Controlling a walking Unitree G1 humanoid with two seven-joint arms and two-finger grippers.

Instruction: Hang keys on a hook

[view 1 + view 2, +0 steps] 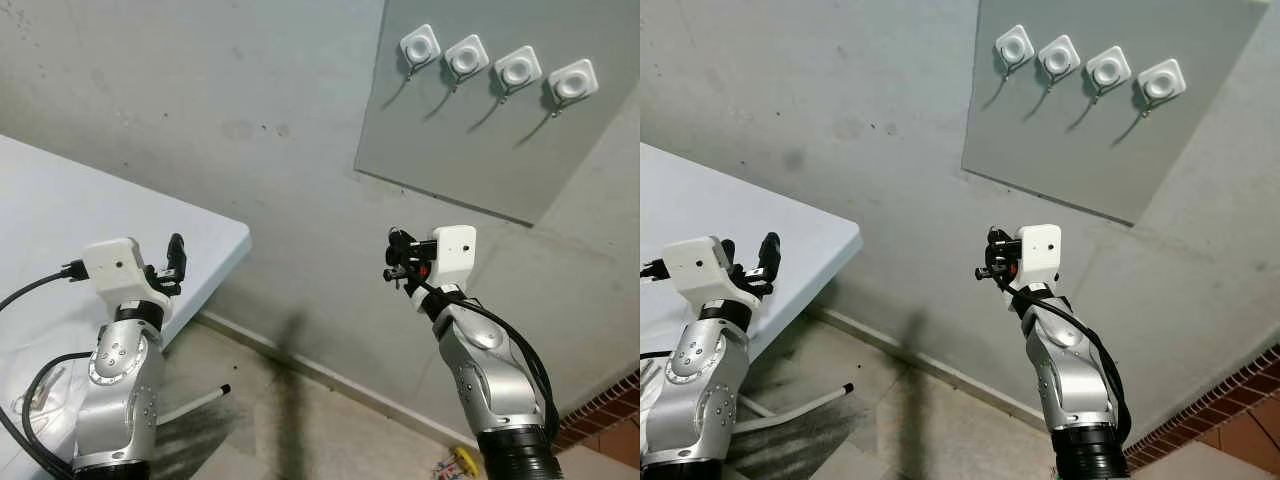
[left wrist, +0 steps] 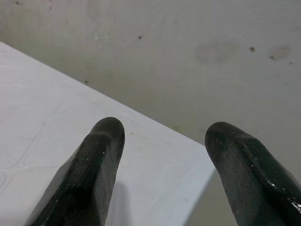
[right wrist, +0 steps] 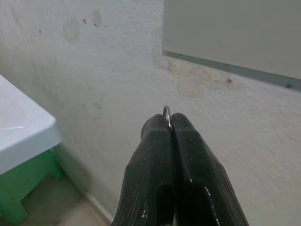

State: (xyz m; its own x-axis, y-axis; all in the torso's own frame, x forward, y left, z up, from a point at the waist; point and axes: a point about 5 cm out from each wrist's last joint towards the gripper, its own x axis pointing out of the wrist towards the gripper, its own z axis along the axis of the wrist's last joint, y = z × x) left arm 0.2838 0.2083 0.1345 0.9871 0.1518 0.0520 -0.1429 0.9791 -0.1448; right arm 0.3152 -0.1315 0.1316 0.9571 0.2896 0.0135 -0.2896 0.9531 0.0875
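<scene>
Right end effector is clamped on a key ring, well below the hooks. Left end effector stands apart over the bench. Thin pinch risks slipping during the lift.

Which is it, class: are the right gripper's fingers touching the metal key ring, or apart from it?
Touching. In the right wrist view the right gripper is shut on the key ring, whose silver loop pokes out between the pressed fingertips.
</scene>
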